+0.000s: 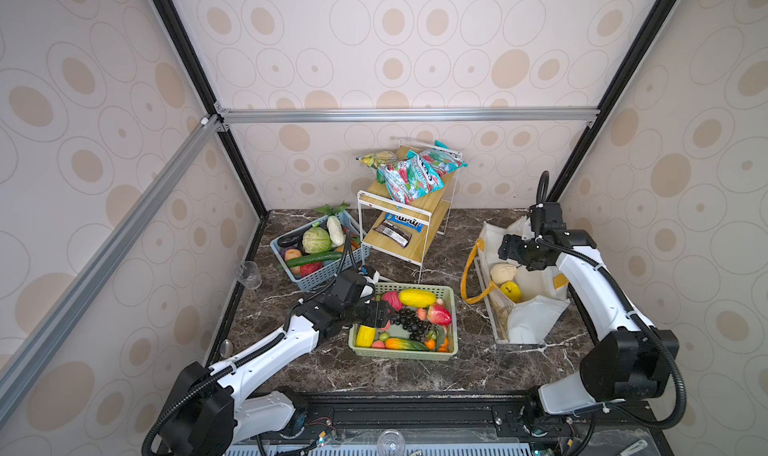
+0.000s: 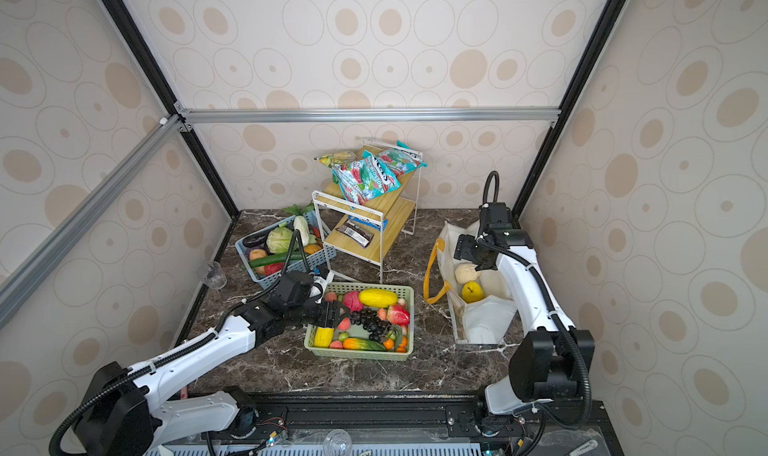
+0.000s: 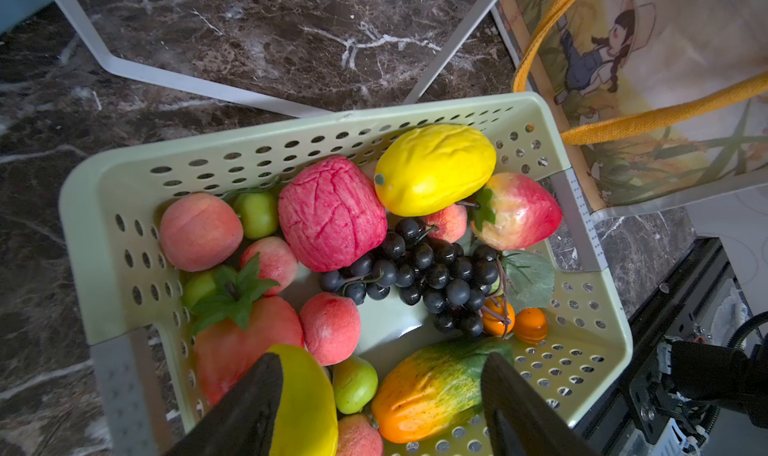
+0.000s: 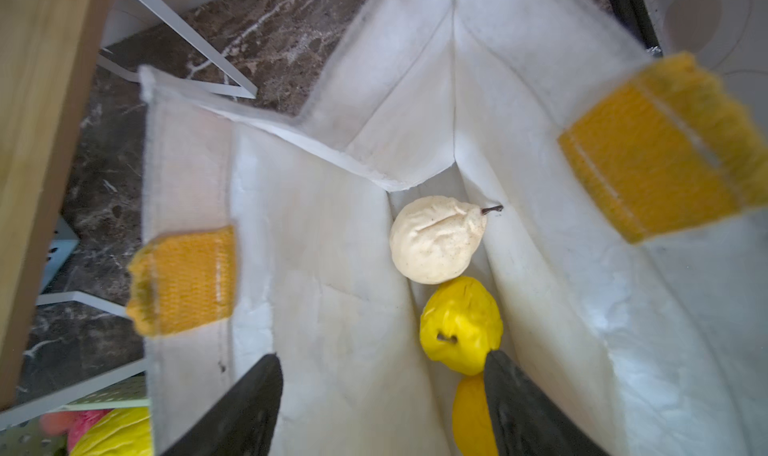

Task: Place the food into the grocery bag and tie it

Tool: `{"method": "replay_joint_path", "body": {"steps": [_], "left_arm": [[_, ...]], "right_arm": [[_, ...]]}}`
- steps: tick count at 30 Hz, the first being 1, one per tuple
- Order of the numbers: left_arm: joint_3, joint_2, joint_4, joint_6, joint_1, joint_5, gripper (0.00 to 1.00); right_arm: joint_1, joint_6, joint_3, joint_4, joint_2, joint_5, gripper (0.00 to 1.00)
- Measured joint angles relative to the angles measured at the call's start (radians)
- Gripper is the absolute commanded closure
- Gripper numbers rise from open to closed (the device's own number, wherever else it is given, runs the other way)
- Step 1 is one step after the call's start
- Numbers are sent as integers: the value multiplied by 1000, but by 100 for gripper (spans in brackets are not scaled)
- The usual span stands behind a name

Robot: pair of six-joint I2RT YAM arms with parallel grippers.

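Observation:
The white grocery bag (image 1: 536,308) with mustard handles stands open at the right in both top views. A cream pear (image 4: 436,241) and a yellow fruit (image 4: 461,325) lie on its bottom, with an orange piece beside them. My right gripper (image 4: 382,375) hangs open over the bag's mouth (image 1: 507,248), holding nothing. More food fills the green basket (image 3: 291,129): a yellow melon (image 3: 434,167), dark grapes (image 3: 424,271), a red fruit (image 3: 332,212), peaches. My left gripper (image 3: 382,375) hovers open above that basket's near end (image 1: 382,312), over a small green fruit and an orange-green papaya.
A blue basket (image 1: 320,276) of vegetables sits at the back left. Behind the green basket stands a white wire rack (image 1: 390,208) with wooden shelves, snack bags (image 1: 411,175) on top. A clear cup (image 1: 248,274) is by the left wall.

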Motion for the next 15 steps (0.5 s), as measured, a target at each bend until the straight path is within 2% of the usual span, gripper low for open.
{"method": "replay_joint_path", "body": {"steps": [4, 9, 15], "left_arm": [[0, 0, 1, 0, -3, 0, 24], [0, 8, 13, 0, -5, 0, 24], [0, 17, 16, 0, -12, 0, 24]], "right_arm": [[16, -8, 0, -11, -48, -45, 40], [90, -15, 0, -29, -95, -64, 38], [188, -30, 0, -61, -110, -37, 35]]}}
